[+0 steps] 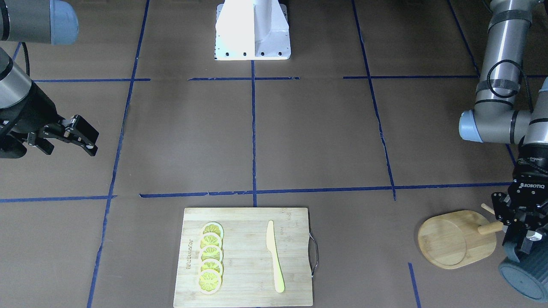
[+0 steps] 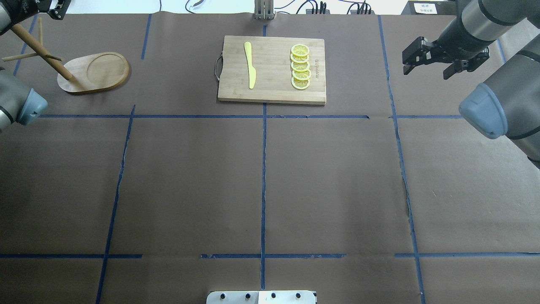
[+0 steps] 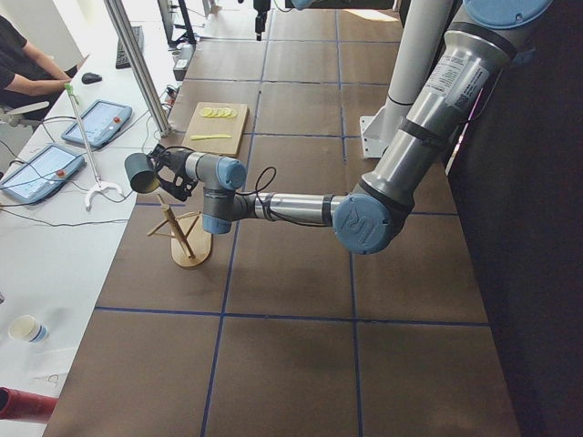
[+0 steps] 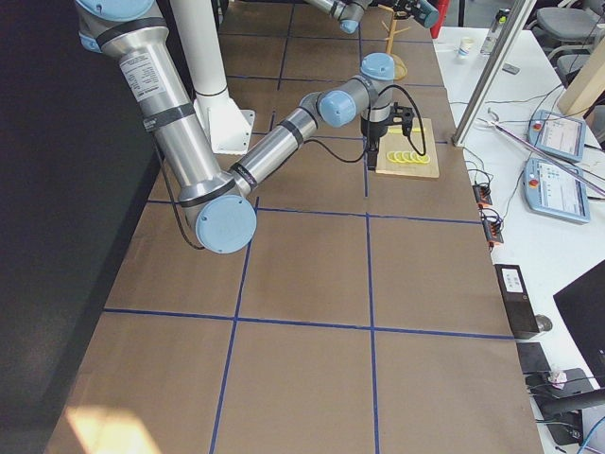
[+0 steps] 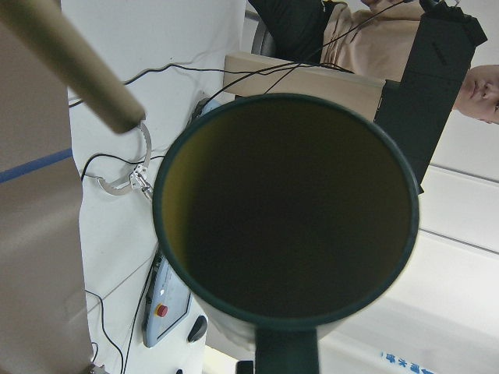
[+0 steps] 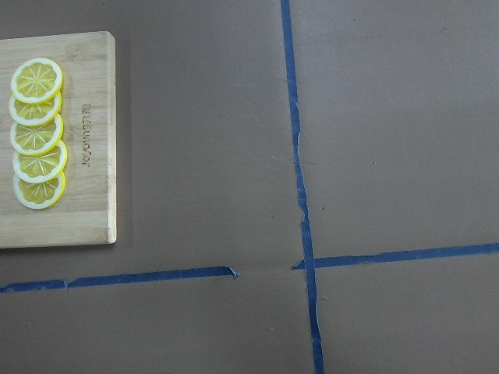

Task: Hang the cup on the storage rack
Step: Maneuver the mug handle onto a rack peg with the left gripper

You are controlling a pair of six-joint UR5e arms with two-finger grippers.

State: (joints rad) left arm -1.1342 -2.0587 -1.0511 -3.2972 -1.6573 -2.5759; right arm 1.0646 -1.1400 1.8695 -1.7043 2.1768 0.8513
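Grippers number two; every other thing is single, save the lemon slices. At 9 o'clock of the front-facing view, the right gripper [image 1: 68, 143] hangs over the brown paper-covered table [image 1: 299, 141], its jaws spread wide and holding nothing. At 6 o'clock lies one rectangular bamboo cutting board [image 1: 246, 280]. It bears five overlapping yellow lemon slices [image 1: 210, 252] and, to their right, one pale yellow knife [image 1: 274, 256]. At 4 o'clock stands one light wooden mug tree [image 1: 454, 239] on a rounded base. Off that base's 4 o'clock edge, the left gripper [image 1: 523, 237] is clamped on the one dark blue-grey ribbed mug [image 1: 524, 273], in the air. The mug lies sideways: its long axis is roughly level, with the yellow-green mouth facing the wrist and the bottom pointing away. One wooden rod end [image 5: 93, 78] sits at the rim's 10 o'clock, apart from it.
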